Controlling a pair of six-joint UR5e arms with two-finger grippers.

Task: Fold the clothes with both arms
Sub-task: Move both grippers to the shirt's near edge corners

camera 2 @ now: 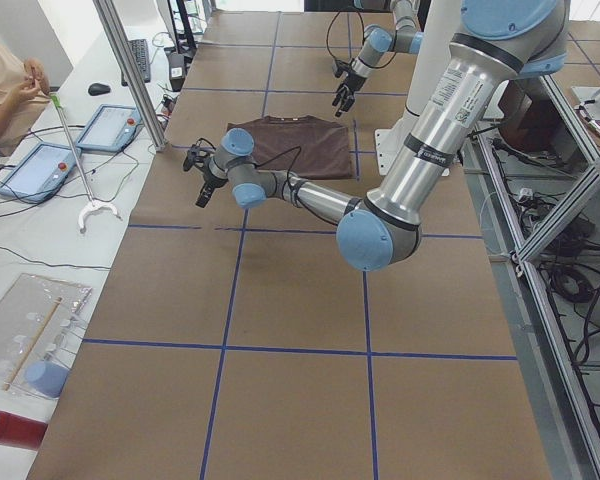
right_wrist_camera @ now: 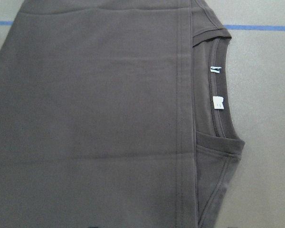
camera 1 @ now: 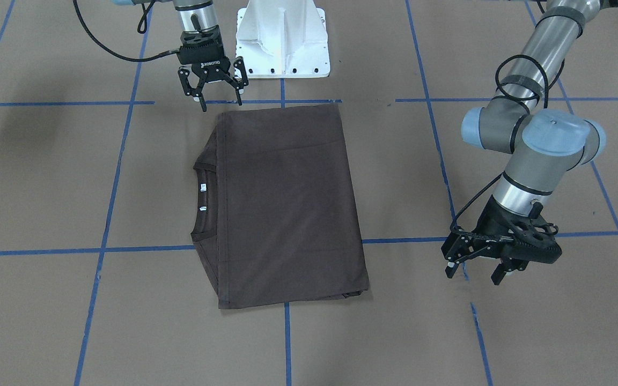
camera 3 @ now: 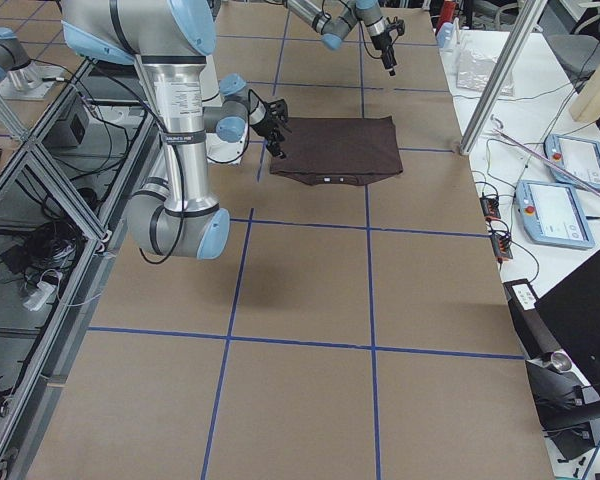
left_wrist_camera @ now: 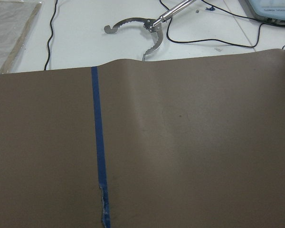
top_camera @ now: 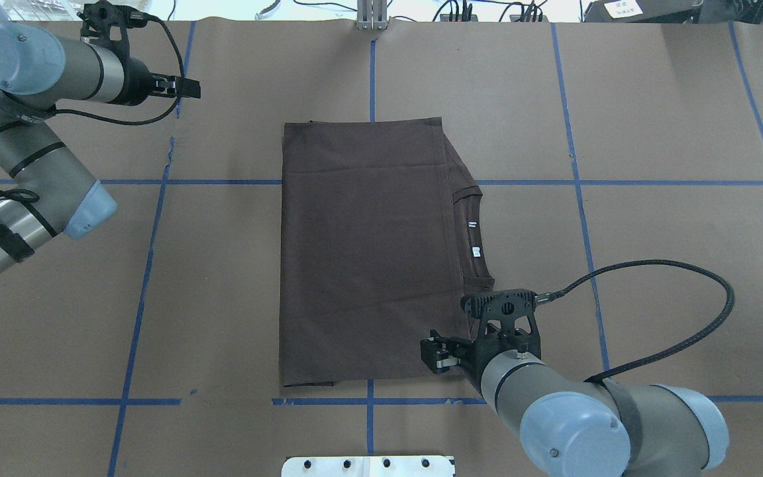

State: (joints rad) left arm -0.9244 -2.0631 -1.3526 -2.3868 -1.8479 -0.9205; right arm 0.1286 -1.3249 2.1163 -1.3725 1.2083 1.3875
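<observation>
The shirt [camera 1: 287, 203] lies flat mid-surface [camera 1: 46, 177], folded into a tidy rectangle with the collar [camera 1: 200, 214] peeking out on the robot's right. It reads as a fold already laid down, so neither arm needs a hold. The right claw [camera 1: 219, 97] hangs wide open and empty just beside the shirt's collar-side corner nearest the base, likely placed for the next pinch. The left claw [camera 1: 475, 272], also open and empty, is well apart from the shirt, out past its far corner on the other side.

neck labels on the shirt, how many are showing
2. Both sit inside the collar of the T-shirt: a small label and a larger label beside it. Others may hide under the fold.
</observation>
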